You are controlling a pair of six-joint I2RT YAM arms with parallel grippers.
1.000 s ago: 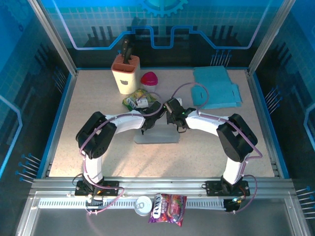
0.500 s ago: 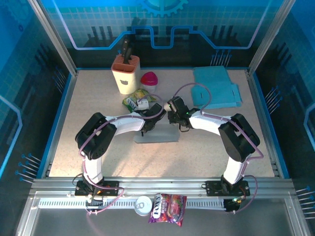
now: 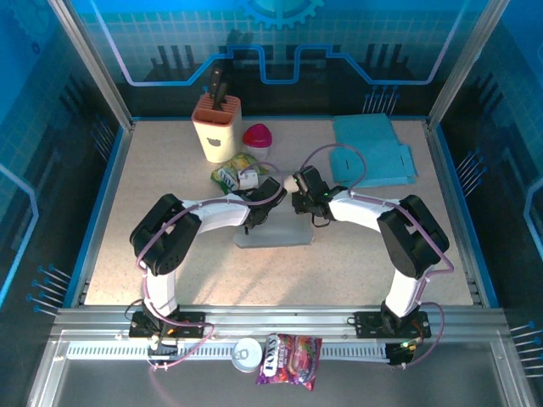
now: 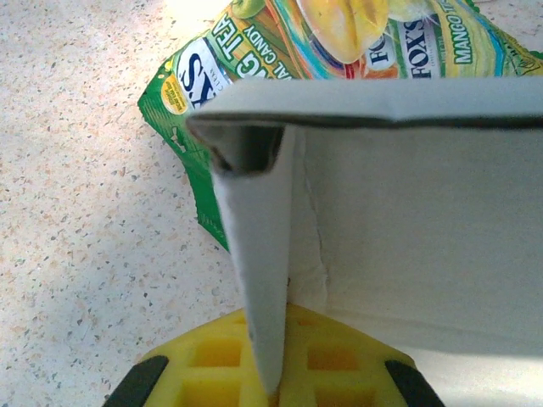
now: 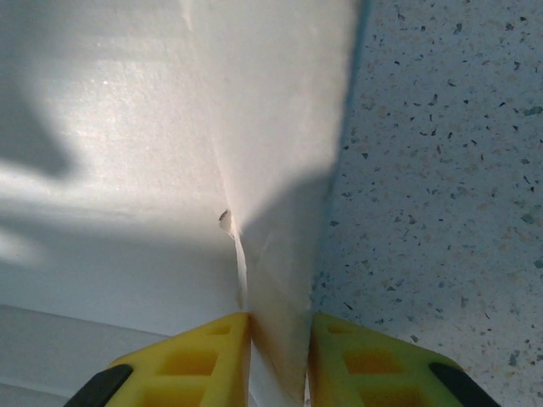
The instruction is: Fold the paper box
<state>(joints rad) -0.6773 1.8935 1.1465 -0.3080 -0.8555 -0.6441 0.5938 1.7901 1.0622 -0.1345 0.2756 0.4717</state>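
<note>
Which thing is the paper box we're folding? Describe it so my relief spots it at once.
On the speckled table, look at the very middle. The paper box is the pale grey card there, just nearer than the green candy bag. Unlike the blue sheets at the far right, it is plain, unprinted, with a wall folded up.

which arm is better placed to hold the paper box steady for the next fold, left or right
Left, probably. The left hand is shut on a wall of the paper box, so it anchors it. The right hand only straddles another wall, grip unclear, so it seems freer to fold.
</note>
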